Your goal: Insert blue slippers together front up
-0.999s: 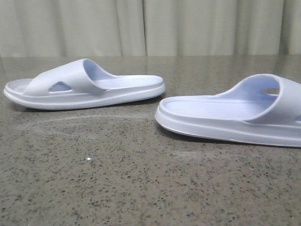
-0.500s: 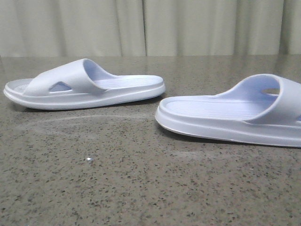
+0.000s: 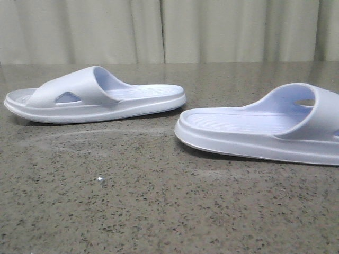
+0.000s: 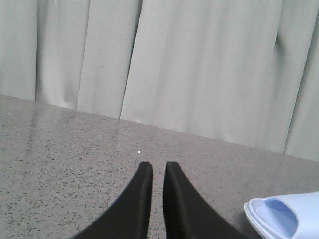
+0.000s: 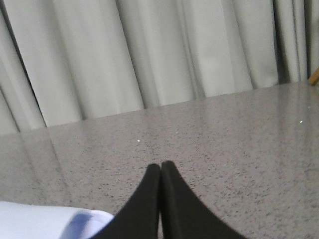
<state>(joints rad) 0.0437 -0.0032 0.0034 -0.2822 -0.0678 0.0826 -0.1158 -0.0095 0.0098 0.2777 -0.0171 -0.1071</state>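
Observation:
Two pale blue slippers lie soles down on the speckled table, apart from each other. In the front view one slipper (image 3: pixel 95 98) is at the left and farther back, and the other slipper (image 3: pixel 259 129) is at the right and nearer, cut off by the frame edge. Neither gripper shows in the front view. My left gripper (image 4: pixel 158 167) hovers over bare table with a narrow gap between its fingers and nothing in it; a slipper's end (image 4: pixel 284 216) lies beside it. My right gripper (image 5: pixel 161 166) is shut and empty, with a slipper's end (image 5: pixel 45 221) beside it.
The grey speckled stone table (image 3: pixel 159 201) stretches in front of both slippers. A pale pleated curtain (image 3: pixel 169 32) hangs behind its far edge. A small white speck (image 3: pixel 99 180) lies on the table at the front left.

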